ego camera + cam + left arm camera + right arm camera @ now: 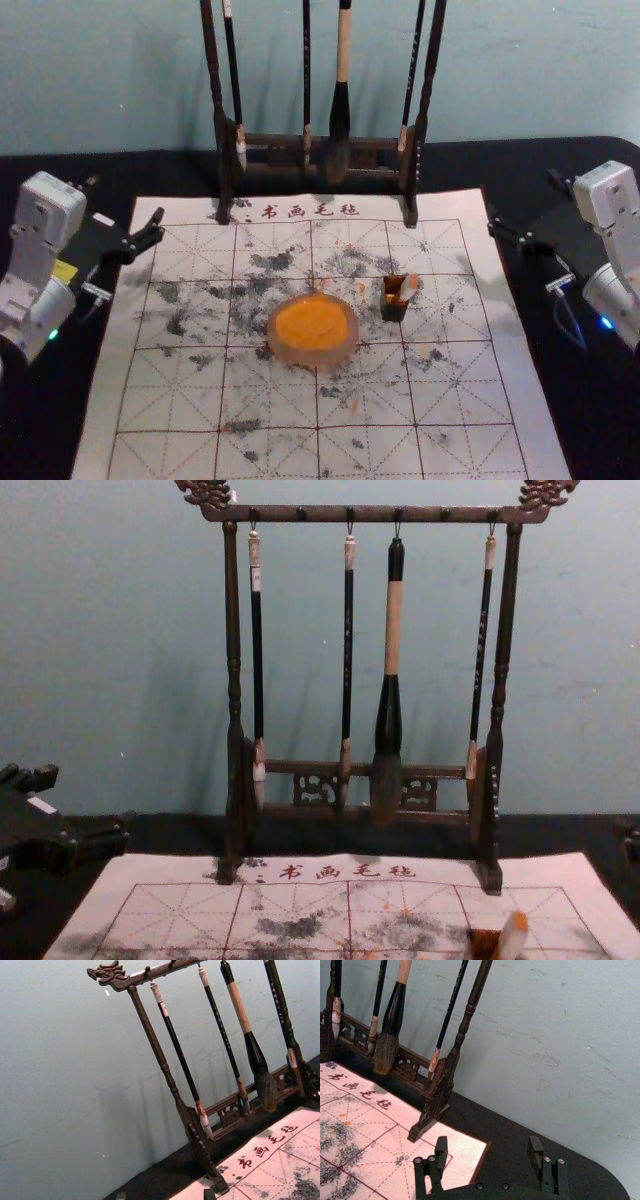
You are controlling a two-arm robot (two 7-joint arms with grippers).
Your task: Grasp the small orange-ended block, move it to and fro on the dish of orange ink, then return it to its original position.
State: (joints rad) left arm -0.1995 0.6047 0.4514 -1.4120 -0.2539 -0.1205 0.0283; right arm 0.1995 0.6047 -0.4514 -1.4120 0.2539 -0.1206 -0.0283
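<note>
To the left of the dish and farther back, the left gripper (165, 1195) waits with its fingers spread and nothing between them, likely parked to keep out of the way. Behind the dish stands the rack (233, 680), dark carved wood with turned posts; its brushes (394, 630) hang by loops with the bristles downward, presumably so that the tips keep their shape. The dish (315, 358) itself is round, with a pale, smooth rim around a flat bed of orange ink (312, 322). It sits on the gridded mat (180, 400), whose smudged, felt-like sheet probably guards the dark bench (520, 165) from drips

Just right of the dish, and slightly behind it, the small orange-ended block (409, 288) stands in a little square holder (395, 312), leaning toward the side away from the dish. Its orange end points up, which should keep wet colour off the mat and leaves a part to pinch; the tilt may call for a matching wrist angle, or the holder could be dragged along. Farther right of the dish and behind it, the right gripper (489, 1145) has its blocky dark fingers wide apart, grasping nothing. Being on the block's side, it seems the natural one to reach in first
</note>
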